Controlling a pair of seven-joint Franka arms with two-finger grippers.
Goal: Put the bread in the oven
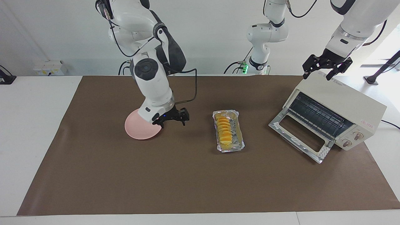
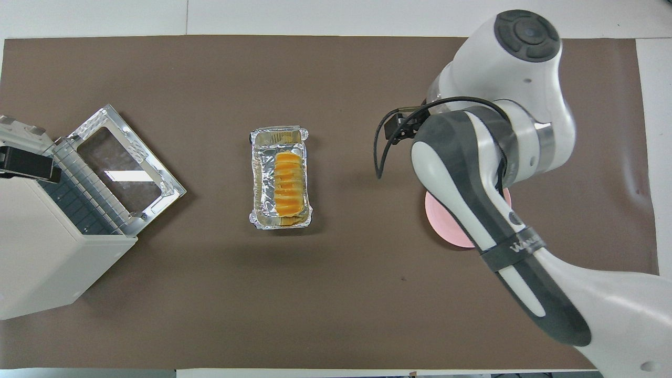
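Table point(image 1: 47, 150): white top, most of it covered by a brown paper mat point(image 1: 187, 181).

Bread point(image 1: 224, 129): small elongated loaf of overlapping yellow-orange slices, lying in a crinkled silver foil tray point(image 1: 239, 137) near the middle of the mat. The loaf sits toward one long side of the tray, its long axis running toward and away from the robots. Nothing is touching it.

Oven point(image 1: 343, 103): cream-white boxy toaster oven at the left arm's end of the table, set at an angle to the mat's edge. Its glass-windowed door point(image 1: 300, 134) is folded fully down and rests on the mat; the dark wire rack point(image 1: 315, 114) shows inside. Two round knobs sit on the front panel beside the opening, and a small red logo sits on the top near the front edge. Tray and oven are well apart, with bare mat between them.

Round pink plate point(image 1: 137, 129): flat on the mat toward the right arm's end, partly covered by the arm in both views.

Right gripper point(image 1: 173, 122): well above the mat at the plate's edge, on the side toward the tray. Fingers spread apart, nothing between them.

Left gripper point(image 1: 317, 74): raised over the top rear corner of the oven. Fingers spread wide, holding nothing. In the overhead view only a dark part of it shows at the picture's edge.
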